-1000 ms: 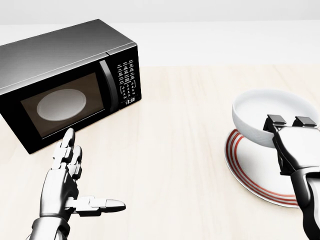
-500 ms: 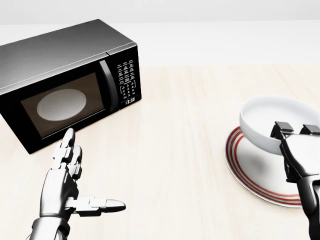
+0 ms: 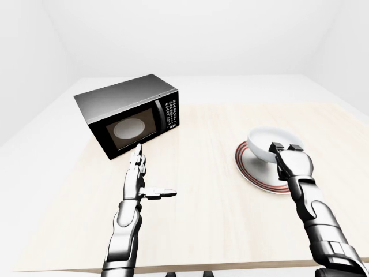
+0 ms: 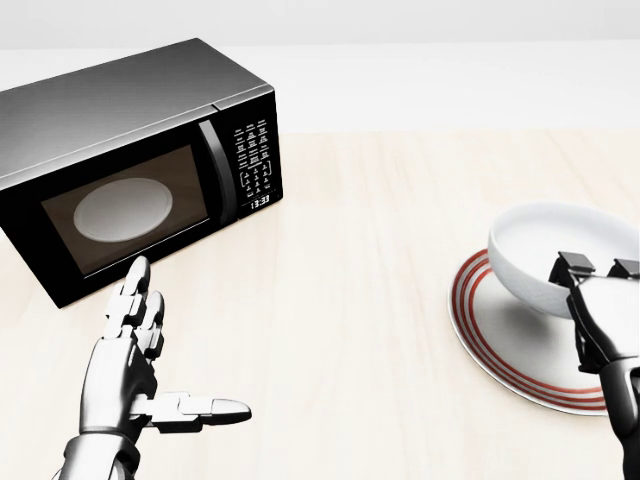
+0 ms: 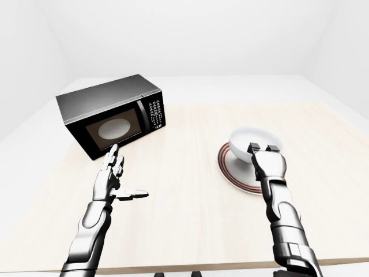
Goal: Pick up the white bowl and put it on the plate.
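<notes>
My right hand (image 4: 598,300) has its fingers hooked over the near rim of the bowl (image 4: 555,250), gripping it. Under the hand, the bowl sits over the red-ringed plate (image 4: 500,340); can't tell if it's touching yet. Way off to that hand's left, my left hand (image 4: 140,365) is spread open over the table (image 4: 370,250), just below the microwave (image 4: 130,160).

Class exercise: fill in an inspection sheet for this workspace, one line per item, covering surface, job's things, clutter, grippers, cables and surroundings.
Surface: pale wooden table.
Job's things: white bowl over the red-ringed plate; contact unclear.
Clutter: black microwave, door shut, at the head view's left.
Grippers: right hand grips the bowl's near rim; left hand open, holding nothing.
Cables: nothing seen.
Surroundings: plain white walls.
</notes>
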You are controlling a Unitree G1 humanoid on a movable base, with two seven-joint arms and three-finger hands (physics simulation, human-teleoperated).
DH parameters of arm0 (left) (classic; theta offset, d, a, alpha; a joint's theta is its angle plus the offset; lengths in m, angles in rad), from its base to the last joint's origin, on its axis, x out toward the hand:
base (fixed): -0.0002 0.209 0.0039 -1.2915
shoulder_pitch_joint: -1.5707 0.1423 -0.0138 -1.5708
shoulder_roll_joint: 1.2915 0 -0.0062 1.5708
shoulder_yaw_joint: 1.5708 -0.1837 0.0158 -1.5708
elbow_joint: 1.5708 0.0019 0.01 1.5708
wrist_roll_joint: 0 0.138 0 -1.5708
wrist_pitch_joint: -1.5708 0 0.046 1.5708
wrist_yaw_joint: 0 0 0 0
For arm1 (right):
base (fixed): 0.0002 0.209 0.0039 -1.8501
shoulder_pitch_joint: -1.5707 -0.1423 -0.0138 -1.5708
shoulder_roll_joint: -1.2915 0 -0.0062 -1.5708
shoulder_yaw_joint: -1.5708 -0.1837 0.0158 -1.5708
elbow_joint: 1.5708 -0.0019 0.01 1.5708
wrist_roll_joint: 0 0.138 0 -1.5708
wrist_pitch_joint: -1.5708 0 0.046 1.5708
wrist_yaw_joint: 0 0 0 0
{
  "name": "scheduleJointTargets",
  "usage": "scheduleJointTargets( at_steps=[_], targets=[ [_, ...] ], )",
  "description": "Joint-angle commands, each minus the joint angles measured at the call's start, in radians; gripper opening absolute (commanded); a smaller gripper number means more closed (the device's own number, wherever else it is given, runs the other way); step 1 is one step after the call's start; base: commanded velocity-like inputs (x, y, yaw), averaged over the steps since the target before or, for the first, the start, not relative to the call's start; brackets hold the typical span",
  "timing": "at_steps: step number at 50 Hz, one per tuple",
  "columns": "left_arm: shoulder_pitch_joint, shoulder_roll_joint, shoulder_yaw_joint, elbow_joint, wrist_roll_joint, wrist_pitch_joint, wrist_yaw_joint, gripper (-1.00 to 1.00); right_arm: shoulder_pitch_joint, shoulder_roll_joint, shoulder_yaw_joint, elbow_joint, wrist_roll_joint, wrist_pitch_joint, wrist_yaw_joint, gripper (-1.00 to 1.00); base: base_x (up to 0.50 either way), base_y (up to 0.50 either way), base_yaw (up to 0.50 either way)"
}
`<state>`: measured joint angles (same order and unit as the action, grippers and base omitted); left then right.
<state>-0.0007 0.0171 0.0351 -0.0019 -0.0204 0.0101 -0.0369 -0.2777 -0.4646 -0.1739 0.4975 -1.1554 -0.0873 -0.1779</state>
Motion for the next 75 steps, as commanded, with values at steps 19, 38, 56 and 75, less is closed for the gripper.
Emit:
scheduleJointTargets(
  at_steps=[19,38,56,75],
  targets=[
    [0.000,0.000,0.000,0.000,0.001,0.000,0.000,1.00,-0.054,-0.007,0.034,0.132,0.006,0.000,-0.090,-1.00,0.00,0.00,0.00],
    [0.000,0.000,0.000,0.000,0.000,0.000,0.000,1.00,-0.044,-0.008,0.037,0.139,0.016,0.000,-0.088,-1.00,0.00,0.00,0.00],
    [0.000,0.000,0.000,0.000,0.000,0.000,0.000,1.00,-0.041,-0.009,0.041,0.158,0.014,0.000,-0.094,0.57,0.00,0.00,0.00],
    [0.000,0.000,0.000,0.000,0.000,0.000,0.000,1.00,0.046,0.031,-0.073,-0.334,0.062,0.018,0.203,1.00,0.00,0.00,0.00]
  ],
)
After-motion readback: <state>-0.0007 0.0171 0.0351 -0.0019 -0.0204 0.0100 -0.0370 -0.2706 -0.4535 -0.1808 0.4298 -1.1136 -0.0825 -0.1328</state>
